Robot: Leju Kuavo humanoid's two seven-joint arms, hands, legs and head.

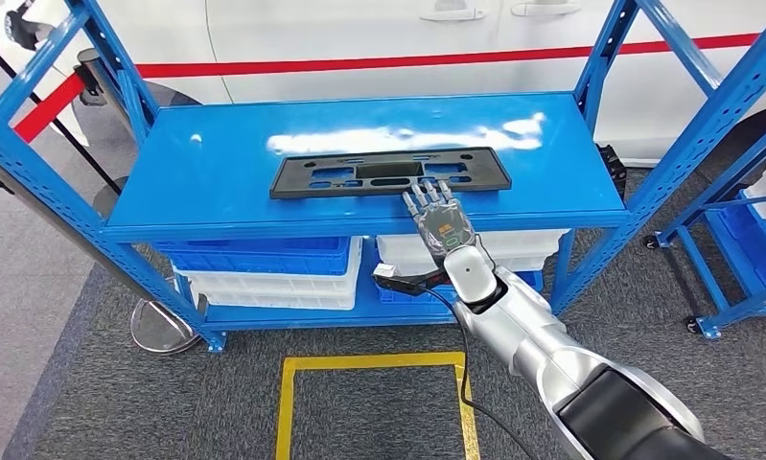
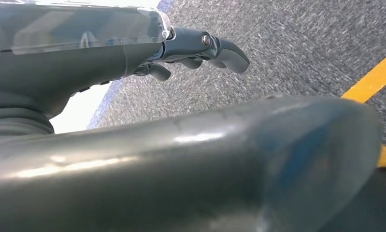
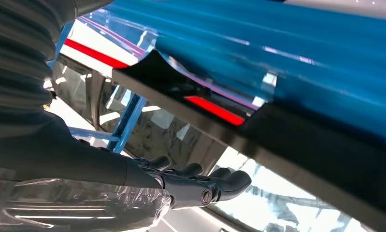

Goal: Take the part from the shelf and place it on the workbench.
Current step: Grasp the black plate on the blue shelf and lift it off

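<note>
On the blue shelf's top board (image 1: 216, 172), a flat black part (image 1: 389, 172) with cut-out slots lies lengthwise near the front edge. From below, the right hand (image 1: 438, 218) reaches up to that edge, its fingers (image 1: 427, 199) straight and spread, the tips over the part's near rim; it grips nothing. White and blue bins (image 1: 264, 273) sit on the lower shelf. Beside the robot, the left hand (image 2: 200, 48) hangs over grey carpet (image 2: 297, 43), fingers loosely curled and holding nothing.
</note>
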